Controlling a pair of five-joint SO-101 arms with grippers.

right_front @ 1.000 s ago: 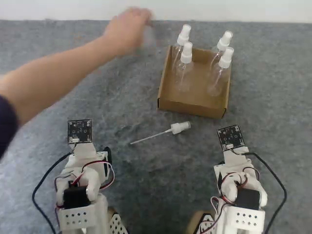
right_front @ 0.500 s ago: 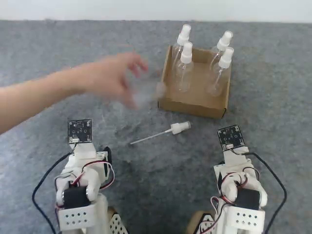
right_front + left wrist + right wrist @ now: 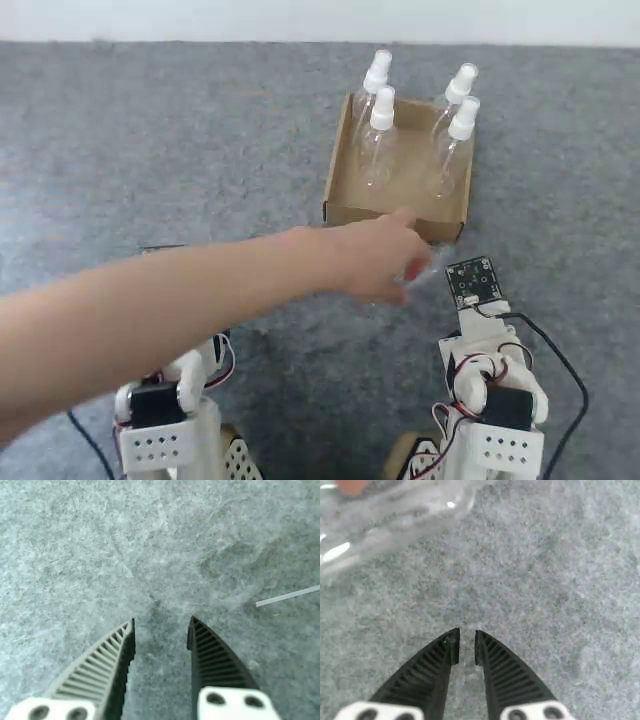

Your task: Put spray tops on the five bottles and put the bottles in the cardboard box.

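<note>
A person's arm stretches across the grey felt (image 3: 150,150), the hand (image 3: 375,258) low between the cardboard box (image 3: 395,220) and the right arm. Four spray-topped bottles (image 3: 377,150) stand upright in the box. A blurred clear bottle (image 3: 395,515) is near the right gripper (image 3: 466,631), which is almost closed and empty. The left gripper (image 3: 162,621) is partly open and empty, a spray top's thin tube (image 3: 287,596) on the felt nearby.
</note>
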